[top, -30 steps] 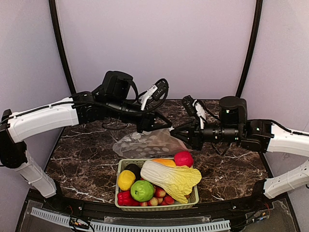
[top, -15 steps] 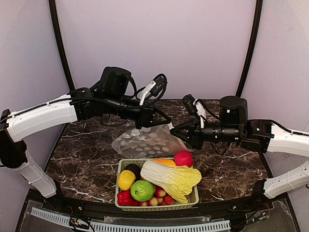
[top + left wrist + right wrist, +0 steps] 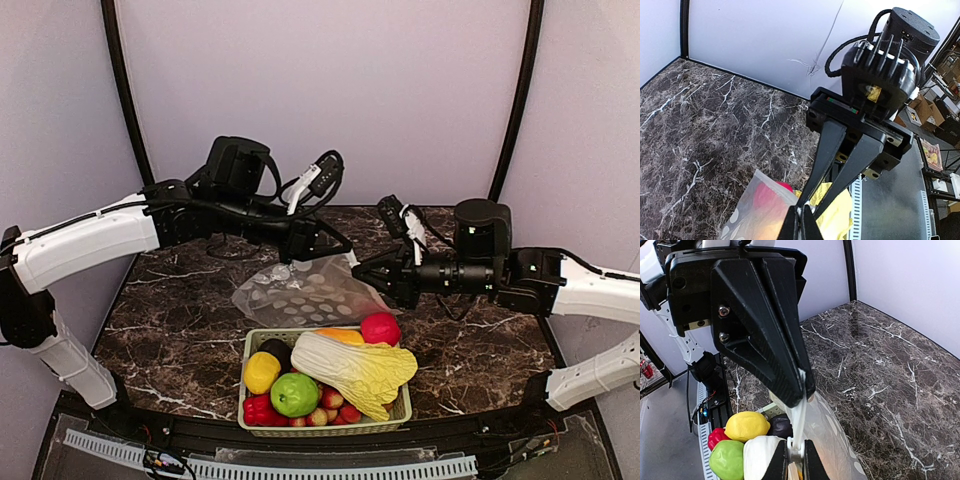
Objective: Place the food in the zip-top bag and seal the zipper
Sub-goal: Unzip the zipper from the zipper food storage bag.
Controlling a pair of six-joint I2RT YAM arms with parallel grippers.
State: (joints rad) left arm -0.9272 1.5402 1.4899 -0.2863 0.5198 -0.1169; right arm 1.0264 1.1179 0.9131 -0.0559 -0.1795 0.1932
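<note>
Above the desk (image 3: 170, 312), behind the basket (image 3: 320, 430) of food (image 3: 352, 372), the bag (image 3: 300, 297) is pinched at its mouth edge by both jaws, shut; limp, slippery film, judged best gripped there.

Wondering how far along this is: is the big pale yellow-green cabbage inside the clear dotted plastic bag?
No, the pale yellow-green cabbage lies in the pale green slotted basket, outside the clear dotted plastic bag.
</note>
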